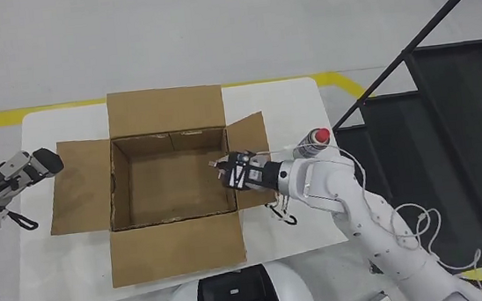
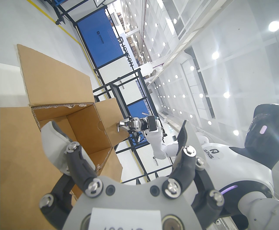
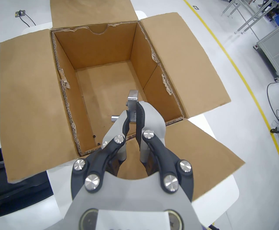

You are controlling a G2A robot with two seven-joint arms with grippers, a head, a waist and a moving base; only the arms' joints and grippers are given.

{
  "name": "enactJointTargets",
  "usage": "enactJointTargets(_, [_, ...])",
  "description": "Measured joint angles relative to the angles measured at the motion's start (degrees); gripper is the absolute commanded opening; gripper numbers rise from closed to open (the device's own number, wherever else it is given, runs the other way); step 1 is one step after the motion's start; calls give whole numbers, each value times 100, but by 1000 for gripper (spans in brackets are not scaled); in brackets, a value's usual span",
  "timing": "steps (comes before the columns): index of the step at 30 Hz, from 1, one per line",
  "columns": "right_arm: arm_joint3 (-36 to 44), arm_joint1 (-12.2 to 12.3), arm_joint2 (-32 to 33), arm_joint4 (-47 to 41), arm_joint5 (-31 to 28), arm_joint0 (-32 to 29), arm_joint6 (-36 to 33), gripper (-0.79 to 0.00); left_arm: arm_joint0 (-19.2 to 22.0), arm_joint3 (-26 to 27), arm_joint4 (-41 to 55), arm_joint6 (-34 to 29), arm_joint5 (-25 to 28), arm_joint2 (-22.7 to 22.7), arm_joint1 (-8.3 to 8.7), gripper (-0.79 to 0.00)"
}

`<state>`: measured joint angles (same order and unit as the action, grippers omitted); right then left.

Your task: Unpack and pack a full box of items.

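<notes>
Open brown cardboard box [image 1: 168,143] on white table [image 1: 276,101].
Small shiny metal fitting [image 3: 132,97] is pinched by right gripper [image 3: 132,115] above box interior; left gripper [image 1: 43,162] is held spread, beyond left flap.

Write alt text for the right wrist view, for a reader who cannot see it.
The right gripper, shut on a small silver metal part, hangs above the open cardboard box, whose four flaps are folded outward. The box stands on a white table.
</notes>
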<state>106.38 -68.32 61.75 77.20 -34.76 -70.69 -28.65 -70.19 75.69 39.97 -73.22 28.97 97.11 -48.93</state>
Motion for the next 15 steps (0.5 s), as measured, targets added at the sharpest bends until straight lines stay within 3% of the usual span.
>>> enactJointTargets(2, [-180, -56, -259, -18, 105, 211, -46, -785, 0, 0, 0, 0, 0, 0, 0, 0])
enactJointTargets(3, [-251, -76, -356, -6, 127, 291, -44, -711, 0, 0, 0, 0, 0, 0, 0, 0])
enactJointTargets(4, [-325, -96, -440, 5, 152, 363, -30, -382, 0, 0, 0, 0, 0, 0, 0, 0])
enactJointTargets(5, [-429, -120, -533, 2, 192, 447, -5, 0, 0, 0, 0, 0, 0, 0, 0, 0])
enactJointTargets(15, [-772, -174, -616, -210, 266, 676, 238, 0, 0, 0, 0, 0, 0, 0, 0, 0])
